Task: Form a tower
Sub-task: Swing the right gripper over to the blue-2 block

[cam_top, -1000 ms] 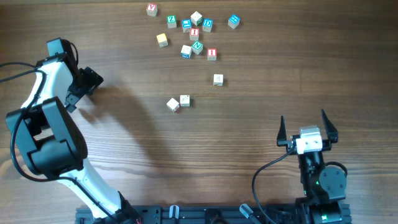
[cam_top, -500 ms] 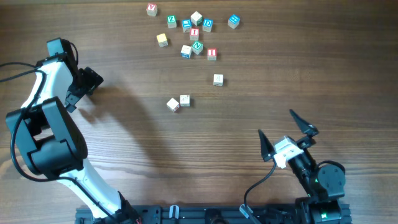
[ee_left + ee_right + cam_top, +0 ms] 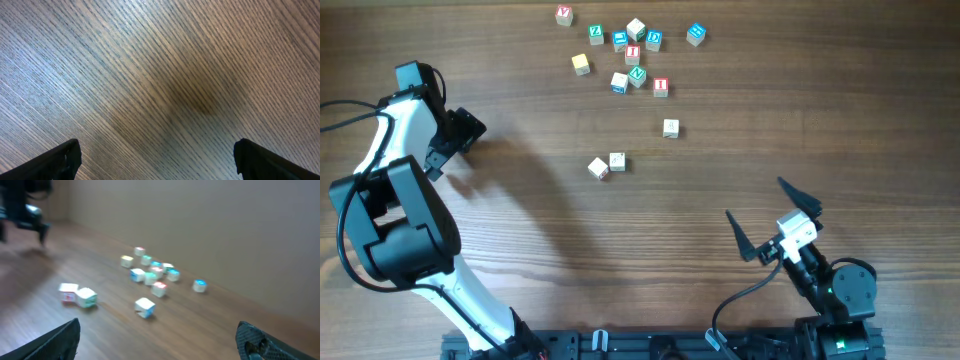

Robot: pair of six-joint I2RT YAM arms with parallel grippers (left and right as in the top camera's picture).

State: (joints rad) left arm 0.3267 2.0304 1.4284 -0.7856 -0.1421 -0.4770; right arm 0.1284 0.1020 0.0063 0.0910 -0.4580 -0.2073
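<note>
Small letter cubes lie loose at the table's far side, among them a red "I" cube [image 3: 633,53] and a green "N" cube [image 3: 637,75]. No tower shows in any view. My left gripper [image 3: 457,141] hangs open at the far left over bare wood [image 3: 160,90], well away from the cubes. Near the front right, my right gripper [image 3: 753,197] is open and empty and points up-left toward the cubes. Its wrist view is blurred. It shows the cluster [image 3: 152,272] far ahead, with nothing between the fingers [image 3: 55,342].
A pair of cubes [image 3: 607,164] lies mid-table, and a single cube [image 3: 670,128] sits to their right. A blue cube [image 3: 695,34] and a "Y" cube [image 3: 564,15] mark the edges of the cluster. The left arm's body [image 3: 395,215] fills the left side.
My right gripper has swung from pointing straight ahead to pointing up-left, and its base has shifted slightly. The left arm and the cubes have not moved.
</note>
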